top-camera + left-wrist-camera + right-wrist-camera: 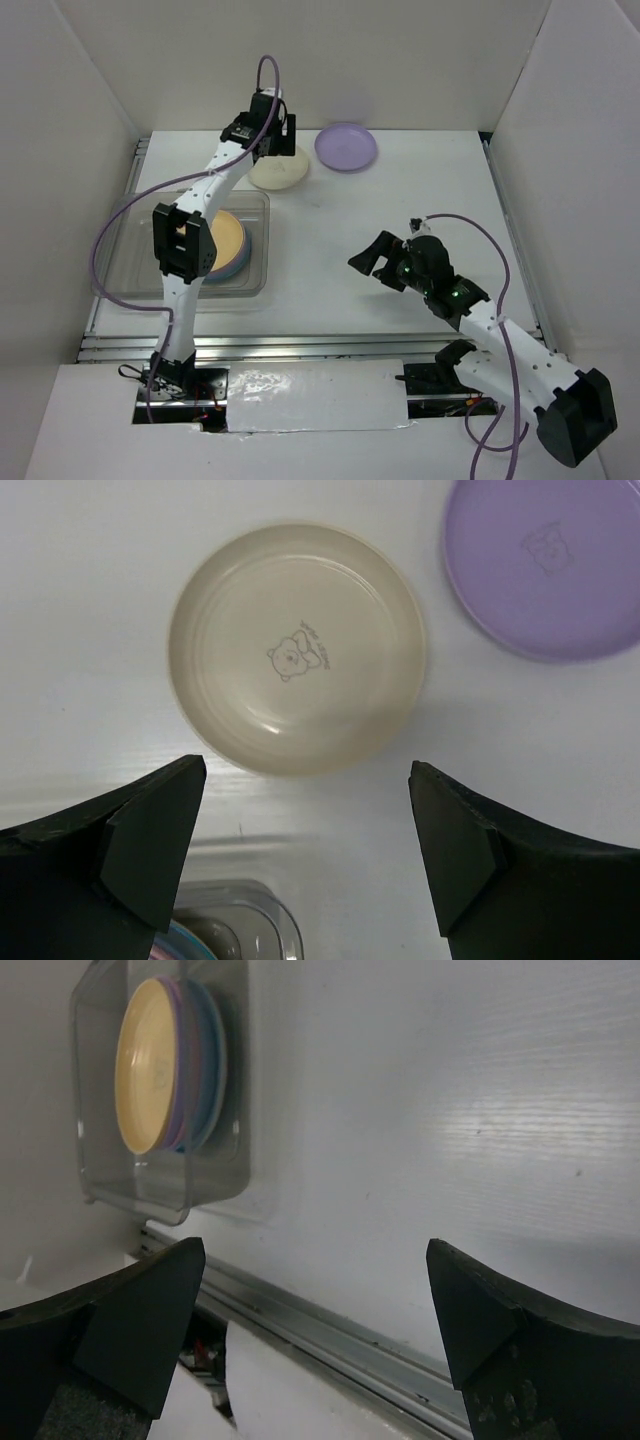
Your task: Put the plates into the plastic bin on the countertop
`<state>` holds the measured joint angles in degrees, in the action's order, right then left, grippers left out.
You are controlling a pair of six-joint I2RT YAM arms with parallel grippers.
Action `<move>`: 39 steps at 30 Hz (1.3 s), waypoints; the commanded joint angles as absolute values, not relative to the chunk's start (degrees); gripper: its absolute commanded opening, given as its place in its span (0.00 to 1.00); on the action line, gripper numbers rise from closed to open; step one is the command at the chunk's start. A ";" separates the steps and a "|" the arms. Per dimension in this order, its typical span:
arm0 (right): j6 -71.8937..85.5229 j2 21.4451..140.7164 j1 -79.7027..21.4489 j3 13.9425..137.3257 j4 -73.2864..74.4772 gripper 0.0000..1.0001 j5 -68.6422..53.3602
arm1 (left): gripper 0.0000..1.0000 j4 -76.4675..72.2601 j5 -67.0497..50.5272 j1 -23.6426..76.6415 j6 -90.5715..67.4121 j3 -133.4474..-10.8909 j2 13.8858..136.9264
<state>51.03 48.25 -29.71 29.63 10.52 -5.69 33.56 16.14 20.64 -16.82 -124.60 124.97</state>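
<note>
The cream plate (280, 170) lies on the white countertop (400, 210) at the back, and a lilac plate (346, 147) lies to its right. My left gripper (272, 148) hangs over the cream plate, open and empty. In the left wrist view the cream plate (297, 645) sits just ahead of the open gripper (305, 770), with the lilac plate (545, 565) at the upper right. The clear plastic bin (130, 298) holds a stack with the orange plate (230, 238) on top. My right gripper (372, 258) is open and empty above mid-table. The right wrist view shows the bin (215, 1185), the orange plate (148, 1060) and the open gripper (315, 1250).
White walls enclose the table on the left, back and right. A metal rail (300, 345) runs along the near edge. A corner of the bin (285, 925) lies on the near side of my left fingers. Lilac and blue plate edges show under the orange plate (205, 1055).
</note>
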 commanded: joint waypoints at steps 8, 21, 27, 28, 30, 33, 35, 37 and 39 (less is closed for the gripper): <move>49.57 43.86 -34.98 28.48 10.81 1.00 -6.15 | 0.98 28.55 13.01 10.11 -22.85 -130.51 132.97; 51.94 45.27 -38.66 26.10 7.30 1.00 -4.84 | 0.99 28.13 7.48 5.89 -23.12 -135.88 143.34; 52.21 44.56 -39.90 26.81 8.69 1.00 -3.52 | 0.92 27.77 6.15 5.98 -22.50 -136.58 146.25; 52.21 44.04 -39.99 26.98 8.88 1.00 -3.08 | 0.90 27.69 5.98 5.89 -22.33 -136.67 146.95; 52.21 43.51 -40.34 27.07 9.57 1.00 -2.81 | 0.88 28.04 6.15 6.06 -22.06 -137.11 147.57; 52.12 41.84 -40.34 27.42 10.54 1.00 -2.29 | 0.73 28.30 6.76 6.15 -21.97 -136.94 147.92; 51.94 41.22 -40.34 27.68 11.07 1.00 -1.94 | 0.67 28.30 7.03 6.06 -21.80 -136.93 148.01; 51.77 40.61 -39.99 27.77 11.51 1.00 -1.76 | 0.65 28.39 7.38 6.33 -21.62 -137.46 148.36; 51.59 39.99 -39.99 27.86 11.86 1.00 -1.58 | 0.63 28.39 7.99 6.68 -21.10 -137.72 148.88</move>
